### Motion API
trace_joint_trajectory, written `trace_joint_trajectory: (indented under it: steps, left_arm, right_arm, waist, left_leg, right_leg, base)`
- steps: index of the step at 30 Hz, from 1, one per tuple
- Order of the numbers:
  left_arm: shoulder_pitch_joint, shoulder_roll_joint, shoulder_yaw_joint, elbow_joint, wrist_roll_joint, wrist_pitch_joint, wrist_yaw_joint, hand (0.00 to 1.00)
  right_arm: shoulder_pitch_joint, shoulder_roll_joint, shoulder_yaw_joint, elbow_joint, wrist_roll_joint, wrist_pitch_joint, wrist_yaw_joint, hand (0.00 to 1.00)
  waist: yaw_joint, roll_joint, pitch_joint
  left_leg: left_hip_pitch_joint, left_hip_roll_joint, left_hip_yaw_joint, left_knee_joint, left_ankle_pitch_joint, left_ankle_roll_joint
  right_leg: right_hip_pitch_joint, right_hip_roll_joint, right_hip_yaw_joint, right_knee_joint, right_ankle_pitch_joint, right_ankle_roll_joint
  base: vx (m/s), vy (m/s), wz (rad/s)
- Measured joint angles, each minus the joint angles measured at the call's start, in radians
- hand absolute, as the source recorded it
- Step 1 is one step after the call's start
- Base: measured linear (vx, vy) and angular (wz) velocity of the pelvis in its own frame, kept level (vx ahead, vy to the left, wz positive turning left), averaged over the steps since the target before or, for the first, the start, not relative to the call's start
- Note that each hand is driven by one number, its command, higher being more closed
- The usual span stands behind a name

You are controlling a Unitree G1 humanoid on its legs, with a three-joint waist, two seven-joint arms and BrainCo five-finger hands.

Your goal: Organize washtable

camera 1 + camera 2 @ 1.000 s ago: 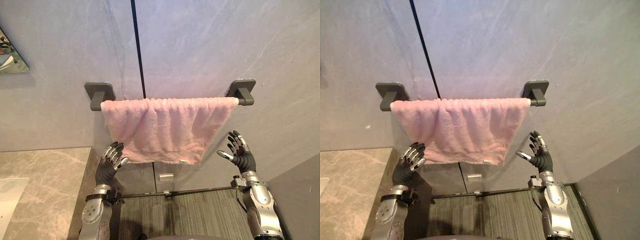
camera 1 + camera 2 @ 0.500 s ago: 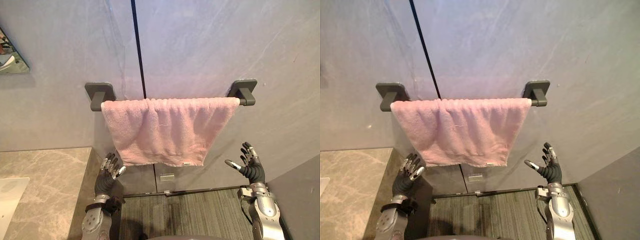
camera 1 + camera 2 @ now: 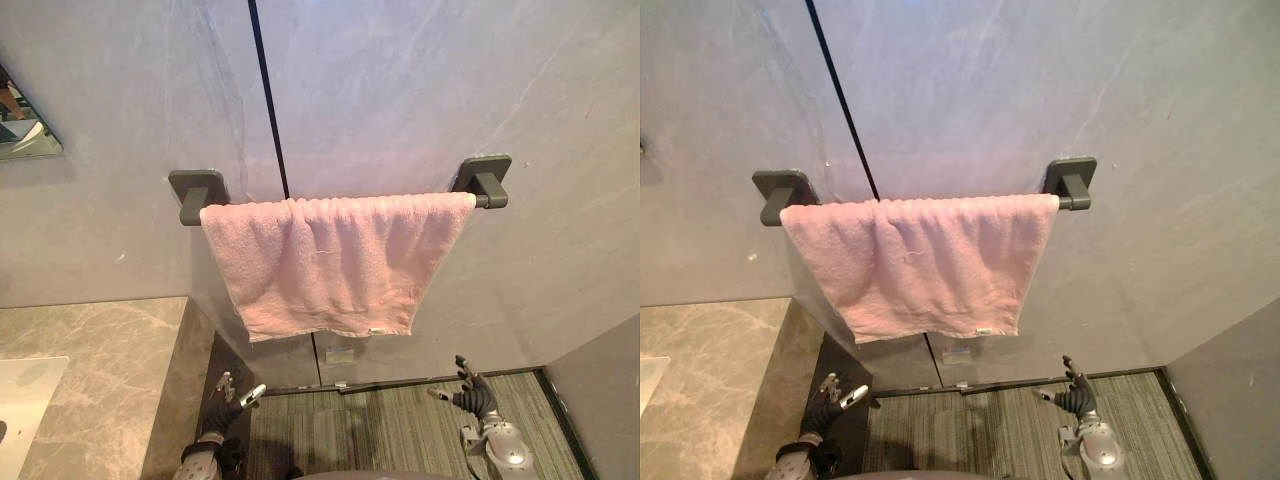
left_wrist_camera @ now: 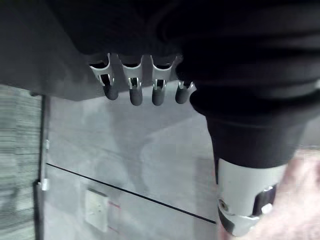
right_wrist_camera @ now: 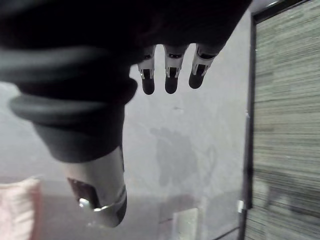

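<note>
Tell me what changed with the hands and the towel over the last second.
The left hand and the right hand have both dropped from beside the pink towel's lower edge toward the floor, fingers open, holding nothing. The towel hangs on the bar as before.

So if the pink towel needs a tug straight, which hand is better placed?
Left, marginally. The left hand hangs open almost directly under the pink towel's lower left corner; the right hand, also open, sits out past its right edge. Both are well below it.
</note>
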Motion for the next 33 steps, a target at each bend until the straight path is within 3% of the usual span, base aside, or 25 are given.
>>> trace_joint_trajectory:
  steps: [8,22,26,31,32,33]
  left_arm:
    - [-0.043,0.001,0.002,0.229,0.091,0.021,0.078,0.0]
    - [-0.069,0.001,0.011,0.311,0.128,0.027,0.094,0.0]
    - [-0.081,0.007,0.011,0.305,0.128,0.026,0.094,0.0]
    - [-0.154,0.032,-0.001,0.27,0.128,0.026,0.097,0.0]
    - [-0.159,0.036,-0.002,0.254,0.128,0.025,0.098,0.0]
    - [-0.176,0.038,-0.002,0.232,0.128,0.024,0.099,0.0]
  right_arm:
    - [-0.008,-0.002,-0.001,0.242,-0.003,0.03,-0.021,0.0]
    - [-0.043,-0.018,-0.028,0.319,-0.077,0.044,-0.044,0.0]
    - [-0.087,-0.015,-0.022,0.297,-0.078,0.045,-0.045,0.0]
    - [-0.096,-0.014,0.014,0.255,-0.091,0.047,-0.046,0.0]
    - [-0.095,-0.014,0.022,0.249,-0.091,0.048,-0.045,0.0]
    - [-0.082,-0.009,0.033,0.222,-0.094,0.047,-0.044,0.0]
  waist:
    - [-0.001,0.004,0.005]
    - [0.004,-0.001,0.041]
    - [0.008,-0.016,0.079]
    - [0.006,-0.022,0.103]
    - [0.005,-0.018,0.106]
    - [0.004,-0.026,0.101]
  left_leg:
    - [0.003,0.0,0.003,-0.003,0.001,-0.002]
    - [-0.011,0.002,0.03,-0.005,-0.002,-0.004]
    - [-0.032,0.005,0.086,0.02,-0.019,-0.003]
    - [-0.132,0.025,0.072,0.158,-0.064,0.005]
    - [-0.142,0.029,0.064,0.167,-0.063,0.006]
    - [-0.162,0.027,0.03,0.193,-0.063,0.006]
  right_leg:
    - [0.0,0.0,0.002,0.002,0.0,0.0]
    - [-0.031,0.002,0.026,0.008,-0.004,-0.002]
    - [-0.144,-0.004,0.083,0.186,-0.074,0.013]
    - [-0.234,-0.015,0.118,0.353,-0.097,0.039]
    - [-0.248,-0.019,0.121,0.404,-0.125,0.03]
    - [-0.274,-0.039,0.128,0.557,-0.161,0.03]
  base:
    - [0.0,0.0,0.0]
    - [0.0,-0.002,-0.04]
    - [-0.01,-0.006,-0.35]
    - [-0.05,-0.008,0.11]
    - [-0.05,-0.039,0.67]
    - [0.03,-0.082,0.91]
